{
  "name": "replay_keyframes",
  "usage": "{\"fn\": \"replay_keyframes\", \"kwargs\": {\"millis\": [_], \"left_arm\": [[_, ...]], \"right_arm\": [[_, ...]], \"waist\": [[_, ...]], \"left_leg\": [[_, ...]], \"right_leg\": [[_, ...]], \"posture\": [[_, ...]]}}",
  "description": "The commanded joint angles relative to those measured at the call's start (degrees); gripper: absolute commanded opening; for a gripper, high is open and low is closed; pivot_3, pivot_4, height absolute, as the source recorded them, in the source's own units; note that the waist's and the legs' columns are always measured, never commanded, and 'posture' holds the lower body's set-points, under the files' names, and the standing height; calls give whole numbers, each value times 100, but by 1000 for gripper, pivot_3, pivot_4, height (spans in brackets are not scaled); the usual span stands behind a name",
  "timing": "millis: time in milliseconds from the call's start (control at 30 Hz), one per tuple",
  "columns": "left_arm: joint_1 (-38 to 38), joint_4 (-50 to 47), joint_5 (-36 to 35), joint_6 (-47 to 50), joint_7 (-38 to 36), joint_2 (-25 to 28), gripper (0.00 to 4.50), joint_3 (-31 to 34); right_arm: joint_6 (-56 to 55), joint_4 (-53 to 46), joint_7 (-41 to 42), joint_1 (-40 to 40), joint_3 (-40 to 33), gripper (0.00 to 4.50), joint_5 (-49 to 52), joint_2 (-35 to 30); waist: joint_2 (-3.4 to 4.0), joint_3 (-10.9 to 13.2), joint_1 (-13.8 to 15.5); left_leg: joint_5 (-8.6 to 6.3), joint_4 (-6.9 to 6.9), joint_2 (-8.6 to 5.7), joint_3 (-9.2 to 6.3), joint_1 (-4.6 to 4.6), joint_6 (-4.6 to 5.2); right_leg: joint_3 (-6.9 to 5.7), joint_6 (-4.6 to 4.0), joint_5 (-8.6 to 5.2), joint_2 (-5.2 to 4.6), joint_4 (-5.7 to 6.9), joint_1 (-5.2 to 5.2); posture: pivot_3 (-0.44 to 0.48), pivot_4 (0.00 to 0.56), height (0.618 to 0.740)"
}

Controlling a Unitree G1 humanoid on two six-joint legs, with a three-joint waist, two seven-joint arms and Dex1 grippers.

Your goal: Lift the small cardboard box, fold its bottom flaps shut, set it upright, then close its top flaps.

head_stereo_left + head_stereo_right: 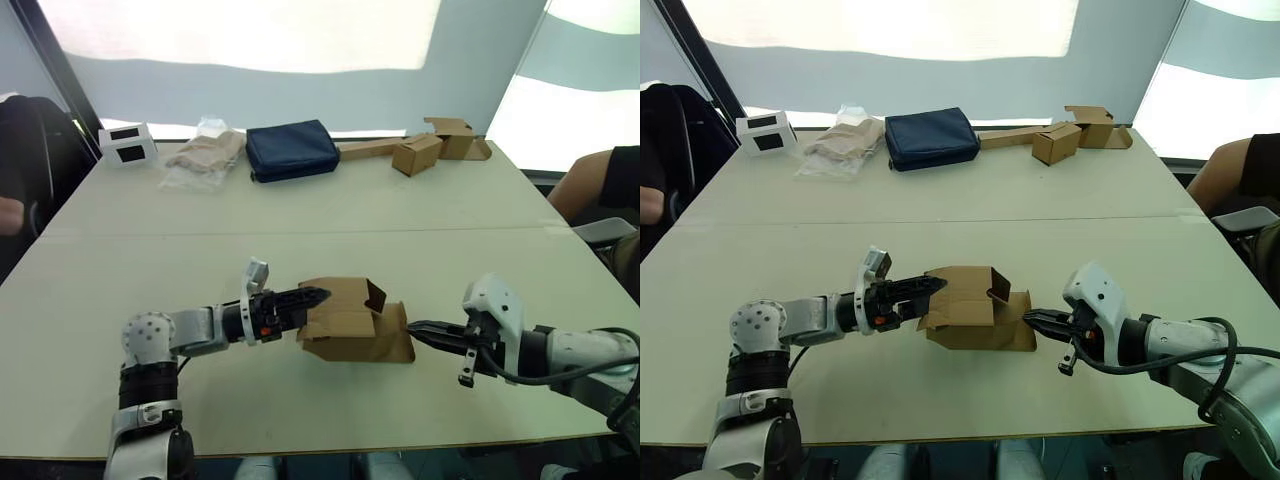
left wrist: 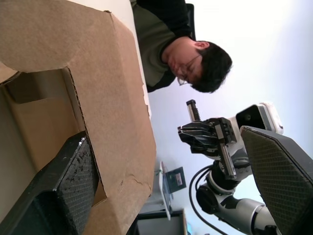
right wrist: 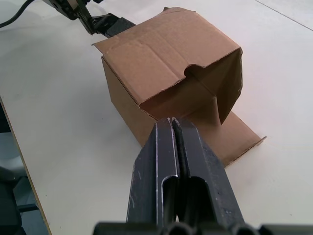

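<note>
The left end effector (image 1: pixel 318 296) stands wide, 1 finger inside the small cardboard box (image 1: pixel 352 322) and 1 outside its wall. The right end effector (image 3: pixel 174 128) is pressed narrow, empty, at the flap lying on the table (image 1: pixel 300 215). The box lies on its side near the front edge. To lift cleanly, clamp that wall first, then raise slowly while the right steadies the flaps.

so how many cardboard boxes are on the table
3. The small cardboard box lies near the front between the grippers; two smaller tan boxes sit at the far right edge.
</note>
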Motion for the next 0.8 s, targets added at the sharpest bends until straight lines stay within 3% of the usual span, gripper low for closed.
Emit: {"fn": "replay_keyframes", "kwargs": {"millis": [33, 333, 500, 800], "left_arm": [[-136, -14, -238, 26, -77, -18, 4452, 2], [272, -94, -309, 312, -236, 113, 4452, -270], [498, 164, 145, 141, -429, 163, 4452, -408], [-155, 842, 928, -534, -1287, -125, 4452, -847]], "right_arm": [[-19, -247, -64, 28, -194, 0, 84, 2], [-198, -171, -161, 8, 5, 0, -236, 4], [-228, -64, -195, -189, 144, 0, -316, 96], [-400, 382, -101, -602, 452, 0, -627, 145]], "waist": [[0, 0, 0], [0, 0, -13], [0, 0, -7], [0, -1, 25]], "left_leg": [[0, 0, 0, 0, 0, 0], [0, 0, 0, 0, 0, 0], [0, 0, 0, -2, 0, 0], [1, 4, -8, 0, -1, -2]], "right_leg": [[0, 0, 0, 0, 0, 0], [0, 0, 0, 0, -1, 0], [0, -2, -1, 1, -1, 0], [0, -3, -1, -4, -8, 5]], "posture": [[0, 150, 740], [0, 150, 740], [0, 150, 740], [0, 150, 740]]}}
